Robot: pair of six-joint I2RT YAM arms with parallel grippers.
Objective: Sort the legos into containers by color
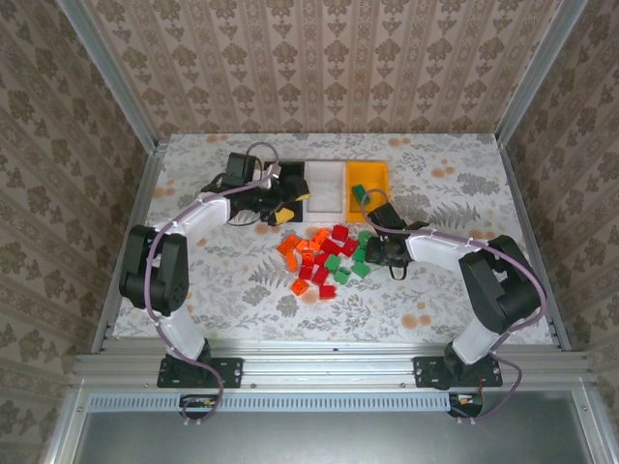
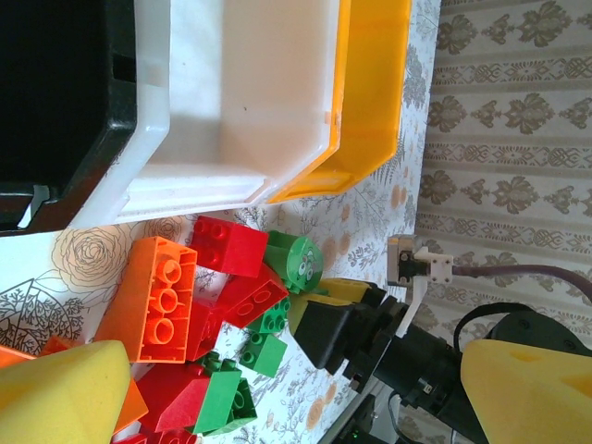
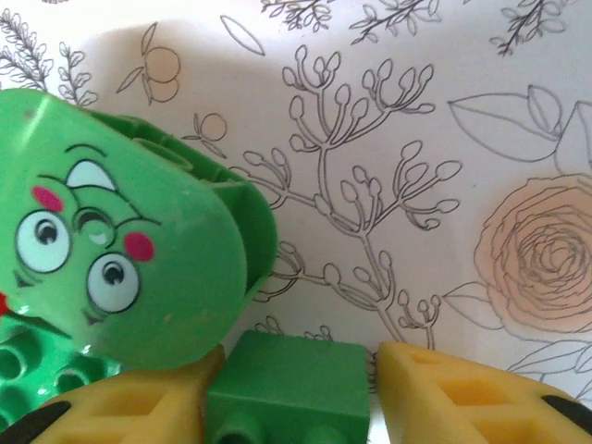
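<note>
bins: black open plastic bin (image 2: 92, 157), white open plastic bin (image 2: 185, 190), yellow-orange open plastic bin (image 2: 370, 120), all upright, side by side, walls touching
pile: small glossy red, orange and green plastic lego bricks (image 1: 322, 256), a loose jumble just in front of the bins
face brick: rounded green, cartoon face (image 3: 120, 250), at the pile's edge
little green brick (image 3: 287, 388): pinched in the right gripper (image 3: 298, 359)

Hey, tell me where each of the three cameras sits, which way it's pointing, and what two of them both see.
Top external: above and behind the bases, looking down on the table; left arm, right arm, bins and lego pile show.
Left wrist: raised over the black bin, facing the white bin and the right pincer; its own yellow fingers frame the bottom corners.
Right wrist: close over the table, own fingers flanking a green brick.
Shared: both wrist views show the green face piece.
</note>
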